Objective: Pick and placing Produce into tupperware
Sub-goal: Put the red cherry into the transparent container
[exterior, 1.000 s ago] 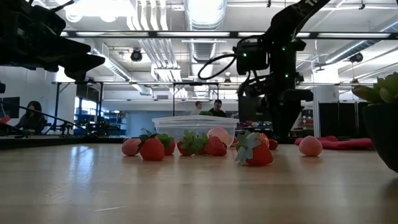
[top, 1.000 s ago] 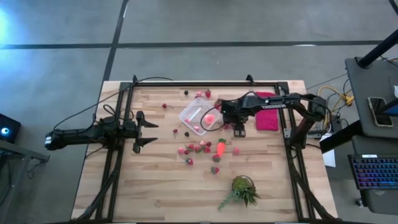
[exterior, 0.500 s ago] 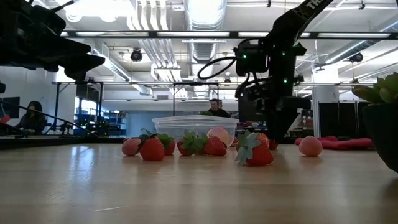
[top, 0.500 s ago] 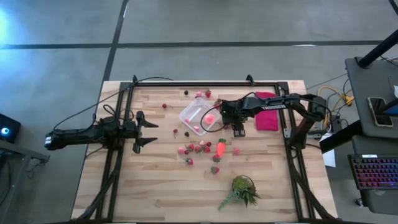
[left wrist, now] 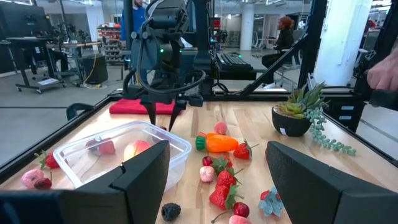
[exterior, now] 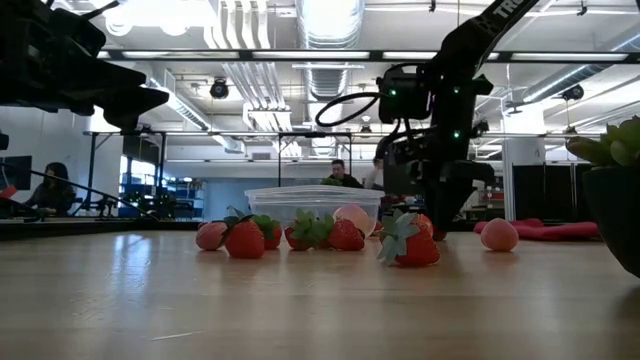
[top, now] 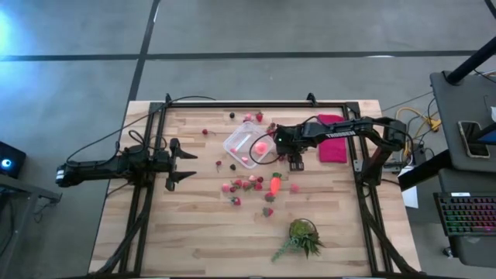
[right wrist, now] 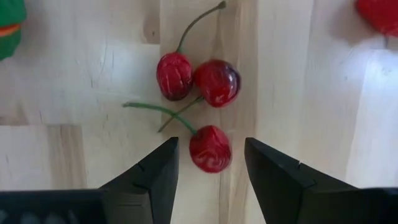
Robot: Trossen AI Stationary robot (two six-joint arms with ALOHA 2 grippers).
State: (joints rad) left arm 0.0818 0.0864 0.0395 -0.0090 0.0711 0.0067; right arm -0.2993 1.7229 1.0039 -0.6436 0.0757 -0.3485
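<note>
The right tool [right wrist: 208,171] is hanging open, straddling one cherry [right wrist: 210,148]; closing off-centre is probably risking squirting it out or snagging the two cherries [right wrist: 198,78] just beyond.

Clear tupperware [top: 246,145] upright, pink pieces inside, red berries [top: 245,185] and orange carrot [top: 275,184] scattered just beside it

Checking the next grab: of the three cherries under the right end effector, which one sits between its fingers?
The lone cherry with the long green stem, lying apart from the touching pair, sits between the open right end effector's fingers.
</note>
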